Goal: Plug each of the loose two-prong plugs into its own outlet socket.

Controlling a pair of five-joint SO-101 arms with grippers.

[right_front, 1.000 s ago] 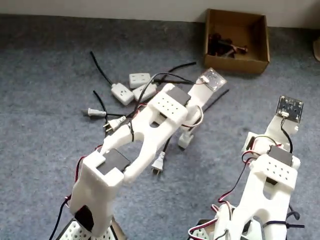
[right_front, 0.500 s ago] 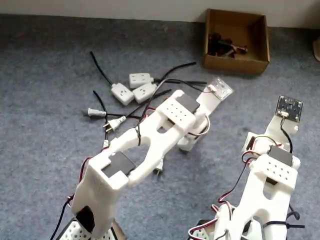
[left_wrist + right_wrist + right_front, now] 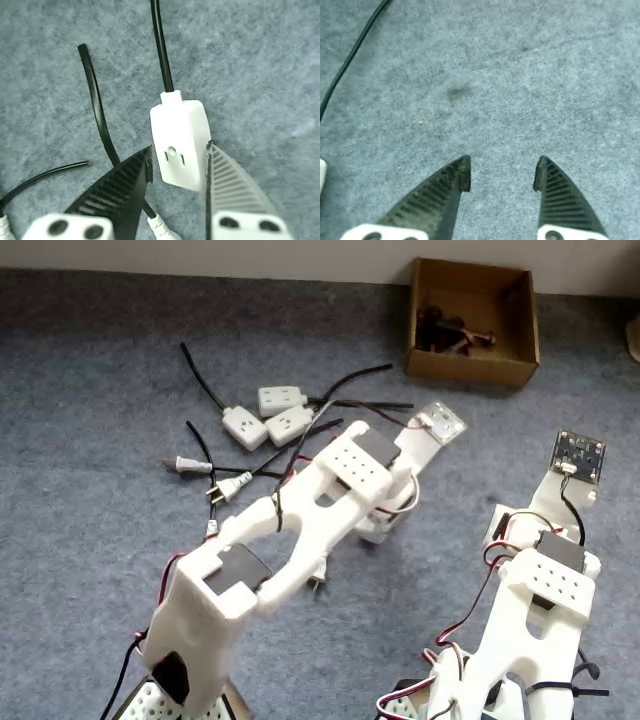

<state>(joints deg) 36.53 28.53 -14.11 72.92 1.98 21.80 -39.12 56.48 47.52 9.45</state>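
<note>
High view: my left arm [image 3: 300,525] lies stretched from the near left corner out over mid-carpet, wrist tipped down. My right arm [image 3: 540,610] stands drawn in at the near right, well apart from the cords. Beyond my left arm, a cluster of three sockets [image 3: 290,424] sits with two loose plugs [image 3: 232,486] just beside it. A third plug [image 3: 315,580] pokes out from under my left forearm. A cardboard box [image 3: 470,368] sits at the far edge.

Left wrist view: my left gripper [image 3: 178,150] is closed on an outlet socket [image 3: 180,145] lying slots-up on the carpet. Both fingertips grip its sides. Its black cord [image 3: 161,45] runs away from me.

Right wrist view: my right gripper [image 3: 502,172] is released, jaws apart, grasping nothing, over grey carpet [image 3: 520,75].
</note>
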